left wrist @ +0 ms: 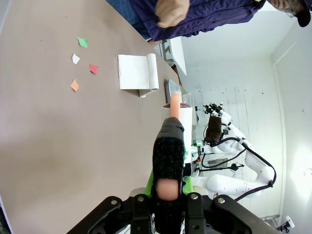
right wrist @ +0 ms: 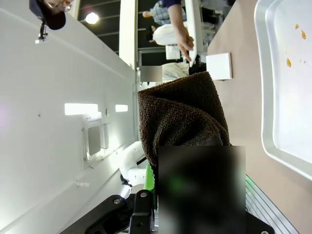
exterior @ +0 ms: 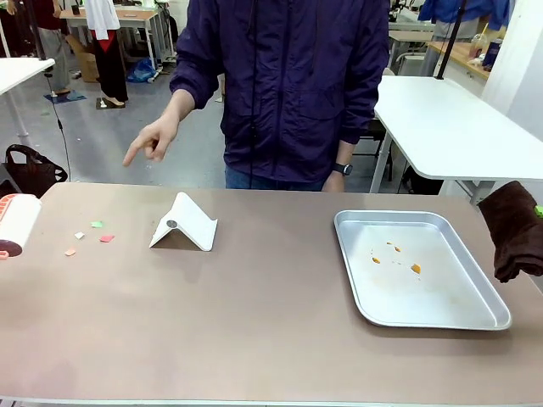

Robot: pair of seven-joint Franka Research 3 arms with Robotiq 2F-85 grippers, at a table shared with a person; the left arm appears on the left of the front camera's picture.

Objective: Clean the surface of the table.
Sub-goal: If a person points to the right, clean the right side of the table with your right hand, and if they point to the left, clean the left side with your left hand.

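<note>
The brownish-tan table [exterior: 254,305] stretches across the front view. Several small paper scraps [exterior: 96,225] lie near its left end, also in the left wrist view [left wrist: 83,42]. My left gripper [left wrist: 168,195] is shut on the handle of a lint roller [left wrist: 169,156], whose white roll [exterior: 17,222] hangs at the table's left edge, left of the scraps. At the table's right edge my right gripper [right wrist: 195,204] is shut on a dark brown cloth [right wrist: 180,112], which hangs down [exterior: 513,229] beside the tray. The person's hand [exterior: 153,137] points down toward the scraps.
A white folded stand [exterior: 184,223] sits left of centre, just right of the scraps. A shallow silver tray [exterior: 441,288] with a few orange crumbs [exterior: 415,268] lies at the right. The person stands at the far edge. White-topped tables stand behind.
</note>
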